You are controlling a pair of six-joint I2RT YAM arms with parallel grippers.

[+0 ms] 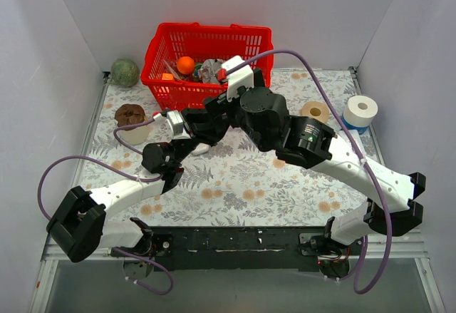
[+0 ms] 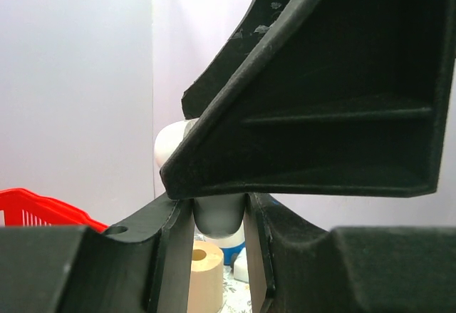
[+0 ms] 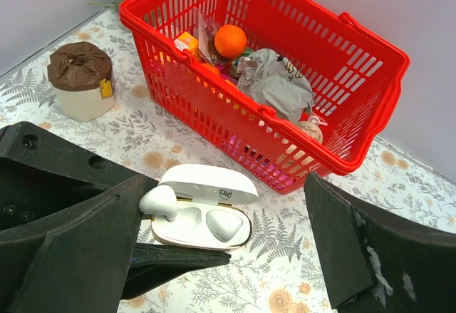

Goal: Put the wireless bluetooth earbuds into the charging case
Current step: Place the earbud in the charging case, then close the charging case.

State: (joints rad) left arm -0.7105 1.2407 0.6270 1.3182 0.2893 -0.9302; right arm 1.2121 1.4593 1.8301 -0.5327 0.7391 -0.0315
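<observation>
Firmly, the left gripper (image 2: 219,204) held a white earbud, jaws narrowed onto its sides, and the white oval plastic charging case (image 3: 191,226) had the white lid (image 3: 206,183) standing open toward the red plastic mesh basket (image 3: 370,78). One tiny glossy white earbud (image 3: 223,224) sat down in the well on the right of the case as the right wrist view showed it, while the second white earbud (image 3: 158,202) was up in the air in the left gripper, its rounded head clear of the case. The right gripper (image 3: 228,182) hung over the case with its jaws spread wide and holding nothing, one black finger (image 3: 78,256) just beside the raised earbud. Whether the case touched the floral-patterned cloth (image 3: 299,270) was unclear.
</observation>
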